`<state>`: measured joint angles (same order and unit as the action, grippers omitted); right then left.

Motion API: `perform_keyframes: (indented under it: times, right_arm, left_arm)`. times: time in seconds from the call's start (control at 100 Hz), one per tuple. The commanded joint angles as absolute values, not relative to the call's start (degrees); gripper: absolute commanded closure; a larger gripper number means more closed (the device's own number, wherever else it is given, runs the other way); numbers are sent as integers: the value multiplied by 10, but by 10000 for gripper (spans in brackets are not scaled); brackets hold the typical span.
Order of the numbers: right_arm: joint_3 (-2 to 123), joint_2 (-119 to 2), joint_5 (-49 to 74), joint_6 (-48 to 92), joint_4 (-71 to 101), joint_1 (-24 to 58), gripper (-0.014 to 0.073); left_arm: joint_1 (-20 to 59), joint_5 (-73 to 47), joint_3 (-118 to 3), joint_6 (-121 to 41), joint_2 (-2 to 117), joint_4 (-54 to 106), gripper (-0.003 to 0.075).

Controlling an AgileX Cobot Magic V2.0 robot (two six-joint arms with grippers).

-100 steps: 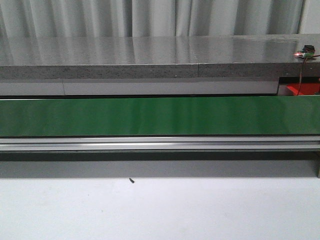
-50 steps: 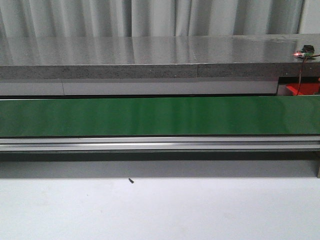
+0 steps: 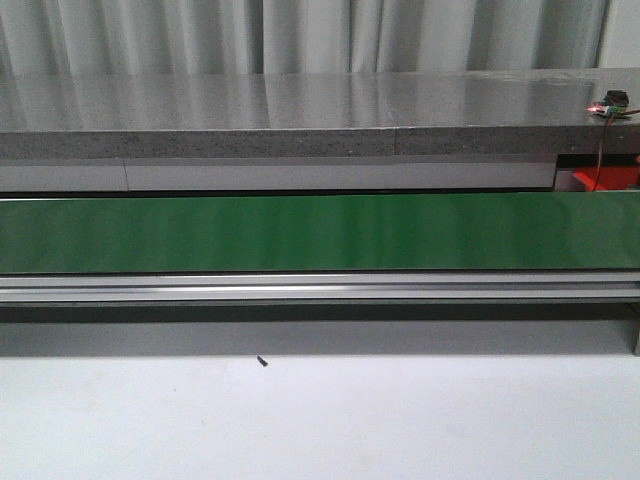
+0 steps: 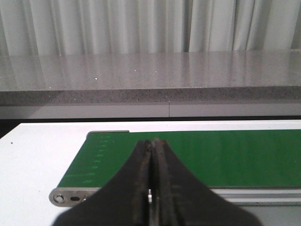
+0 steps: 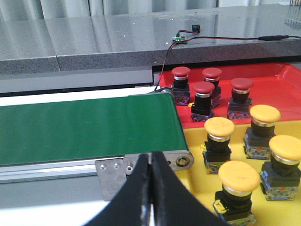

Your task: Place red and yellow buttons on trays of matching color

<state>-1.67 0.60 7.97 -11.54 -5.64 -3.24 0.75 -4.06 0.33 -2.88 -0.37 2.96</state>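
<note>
Though idle, both jaws closed

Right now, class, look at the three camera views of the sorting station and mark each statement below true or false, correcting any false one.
1. Four red buttons stand on the red tray. True.
2. A button is lying on the green belt. False: the belt is bare in every view.
3. The right claw is shut and holds nothing. True.
4. The left claw is wide open. False: it is shut.
5. The yellow buttons stand on the yellow tray. True.
</note>
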Motion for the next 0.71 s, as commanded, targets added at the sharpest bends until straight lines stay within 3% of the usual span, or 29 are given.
perform_keyframes:
  times: [0.0, 0.7]
  right_arm:
    - [-6, 16, 37, -110, -58, -31, 713]
    - [-6, 16, 37, -110, -58, -31, 713]
  left_arm:
    - [13, 0, 28, -22, -23, 33, 740]
    - [13, 9, 28, -22, -23, 33, 740]
